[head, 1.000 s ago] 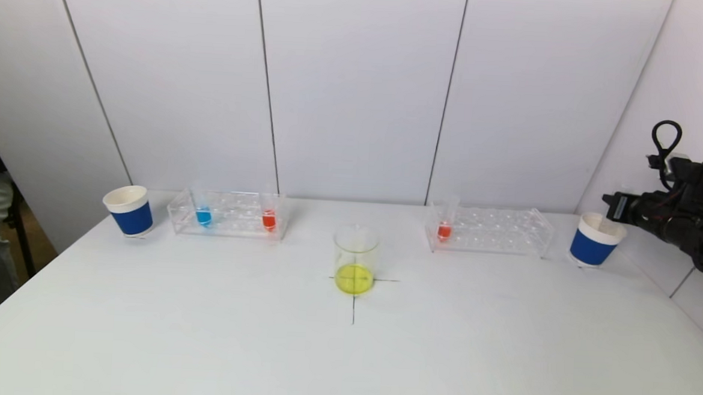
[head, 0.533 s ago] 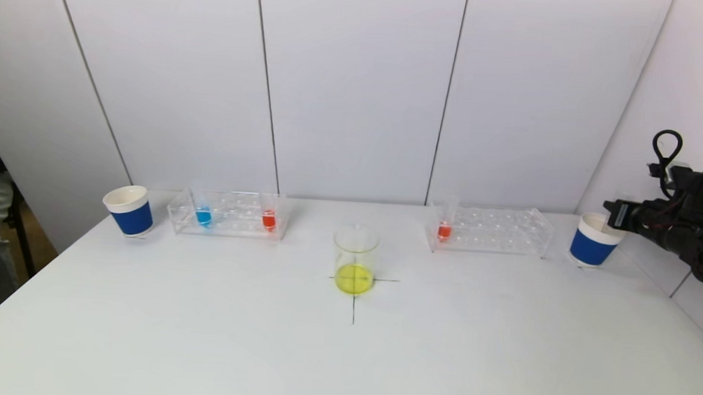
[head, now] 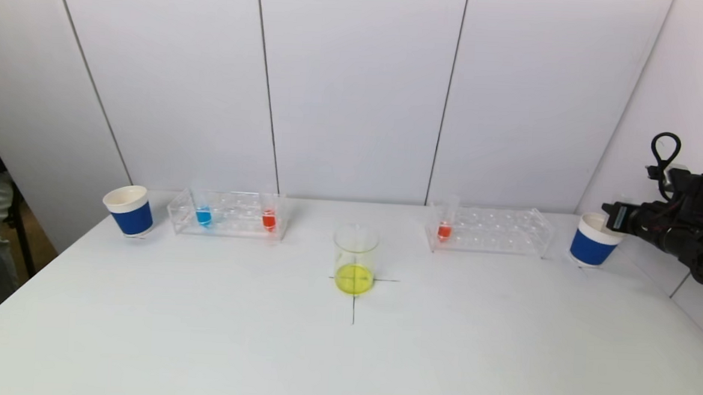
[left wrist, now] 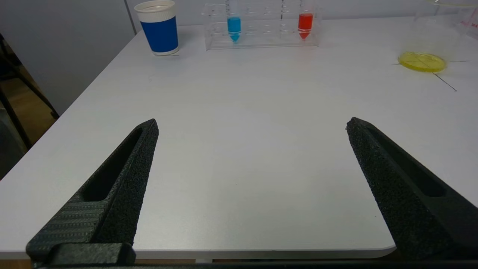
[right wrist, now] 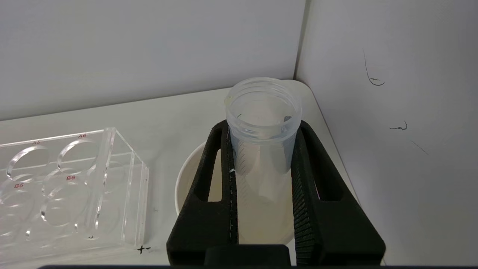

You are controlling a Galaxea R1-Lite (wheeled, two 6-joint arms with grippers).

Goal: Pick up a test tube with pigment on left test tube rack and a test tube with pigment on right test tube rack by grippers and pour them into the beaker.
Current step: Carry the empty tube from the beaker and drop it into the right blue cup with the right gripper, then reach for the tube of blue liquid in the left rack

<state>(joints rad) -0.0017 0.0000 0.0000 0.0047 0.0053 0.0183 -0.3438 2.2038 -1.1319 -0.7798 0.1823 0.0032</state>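
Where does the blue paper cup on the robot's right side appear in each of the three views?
Head view: right blue cup at the table's far right, past the right rack.
Left wrist view: not in it; the cup there is the left one.
Right wrist view: only its white rim, under the held empty tube.
Shared landmark: the right rack.

Right gripper (right wrist: 261,149) jaws clamp empty tube (right wrist: 263,123) above paper cup (right wrist: 186,183).

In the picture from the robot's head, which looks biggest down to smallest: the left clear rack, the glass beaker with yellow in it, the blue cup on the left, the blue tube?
1. left clear rack, the widest.
2. glass beaker.
3. blue cup; it sits farther back than the beaker, so this gap is unsure.
4. blue tube, clearly smallest.
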